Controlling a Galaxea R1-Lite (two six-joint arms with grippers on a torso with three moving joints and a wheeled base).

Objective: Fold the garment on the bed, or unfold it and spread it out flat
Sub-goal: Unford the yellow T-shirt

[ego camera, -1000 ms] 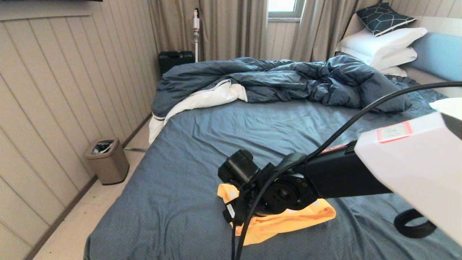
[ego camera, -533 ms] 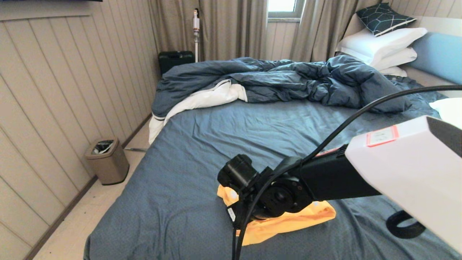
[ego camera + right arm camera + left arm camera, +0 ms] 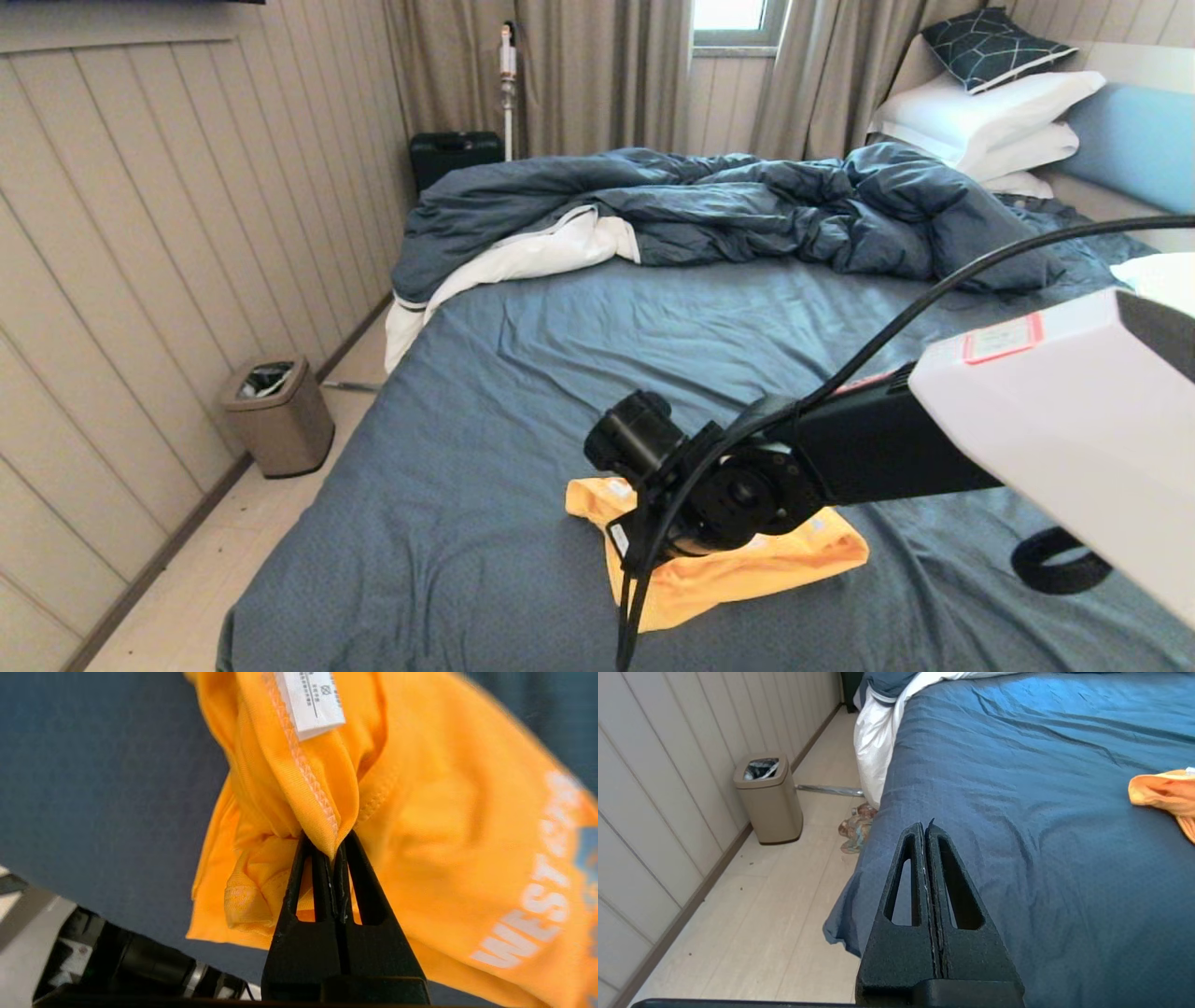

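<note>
Nearest, the right gripper (image 3: 332, 851) is clamped on a bunched fold of the yellow shirt (image 3: 747, 565), which lies crumpled on the bed (image 3: 523, 373) near its foot. Leftward, the left gripper (image 3: 926, 828) hangs pressed together over the bed's edge. Beyond lies the duvet (image 3: 709, 205).

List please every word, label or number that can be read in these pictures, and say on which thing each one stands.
"WEST": white letters printed on the yellow garment, clamped by the shut right gripper; the letters after it are too blurred to read.
White neck tag on the garment: small print, too small to read.
Red-bordered sticker on the right arm's white housing: too blurred to read.
The left wrist view shows no text.
</note>
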